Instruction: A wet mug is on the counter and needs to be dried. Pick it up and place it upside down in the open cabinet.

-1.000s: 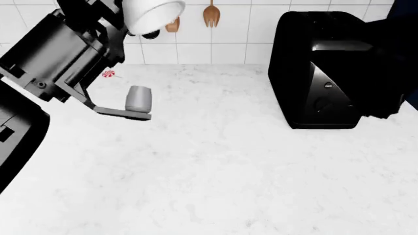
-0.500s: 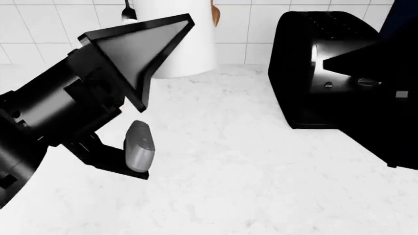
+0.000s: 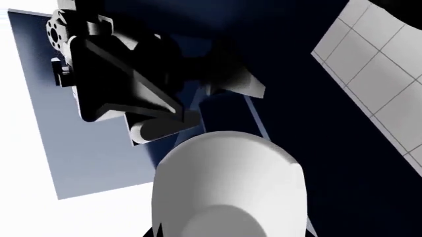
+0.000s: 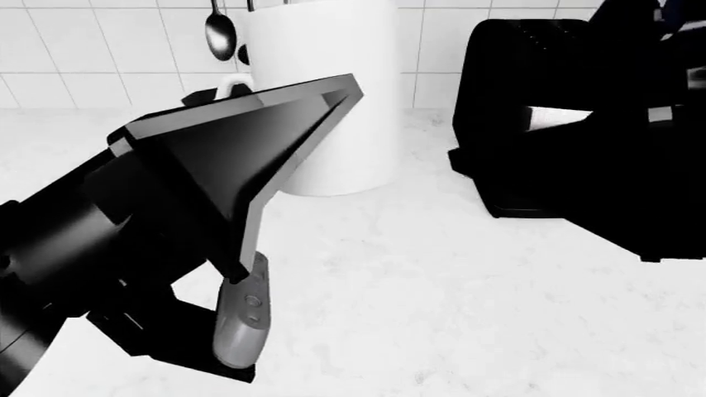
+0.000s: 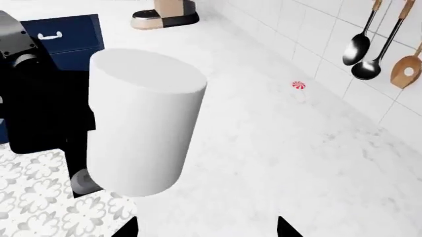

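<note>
We see the mug [image 4: 331, 99] raised clear of the counter [image 4: 464, 306], close to the head camera, its long axis near upright. Our left gripper [image 4: 237, 327] sits just beside it, apparently grasping it, though contact is hidden. The right gripper is open and empty. No cabinet interior shows clearly.

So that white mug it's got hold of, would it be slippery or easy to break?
Probably slippery: the mug has smooth, plain, glossy-looking walls but a handle to catch on. It looks rigid, like ceramic, so likely fragile if dropped onto the hard counter. Its round, nearly straight sides suggest it would roll if laid down. I cannot tell how firmly the left hand holds it.
</note>
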{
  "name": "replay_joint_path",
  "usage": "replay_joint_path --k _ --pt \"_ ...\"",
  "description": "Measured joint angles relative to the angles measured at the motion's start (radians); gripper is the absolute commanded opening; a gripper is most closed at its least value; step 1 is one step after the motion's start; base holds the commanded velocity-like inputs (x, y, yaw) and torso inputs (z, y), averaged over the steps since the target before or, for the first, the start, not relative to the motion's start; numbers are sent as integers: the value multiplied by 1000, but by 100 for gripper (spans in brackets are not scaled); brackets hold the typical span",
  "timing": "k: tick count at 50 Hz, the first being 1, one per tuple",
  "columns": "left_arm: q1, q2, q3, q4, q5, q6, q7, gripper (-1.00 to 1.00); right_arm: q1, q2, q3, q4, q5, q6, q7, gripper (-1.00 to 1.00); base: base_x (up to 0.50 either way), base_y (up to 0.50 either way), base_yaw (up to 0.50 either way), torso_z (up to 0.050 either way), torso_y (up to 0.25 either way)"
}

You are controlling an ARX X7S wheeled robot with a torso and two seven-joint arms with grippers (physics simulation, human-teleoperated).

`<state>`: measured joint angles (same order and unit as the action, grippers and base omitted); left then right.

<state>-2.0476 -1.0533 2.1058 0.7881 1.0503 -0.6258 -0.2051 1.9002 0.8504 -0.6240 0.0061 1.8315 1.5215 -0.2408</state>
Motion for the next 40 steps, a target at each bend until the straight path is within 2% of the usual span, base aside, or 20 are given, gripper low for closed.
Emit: replay_joint_path --k 21,40 --pt "34 29 -40 33 -24 -47 4 -100 21 -57 -61 -3 149 -57 -49 100 0 0 0 0 0" --pt "61 34 -63 64 28 -92 46 -100 6 -80 -65 -12 143 -120 -63 100 0 0 0 0 1"
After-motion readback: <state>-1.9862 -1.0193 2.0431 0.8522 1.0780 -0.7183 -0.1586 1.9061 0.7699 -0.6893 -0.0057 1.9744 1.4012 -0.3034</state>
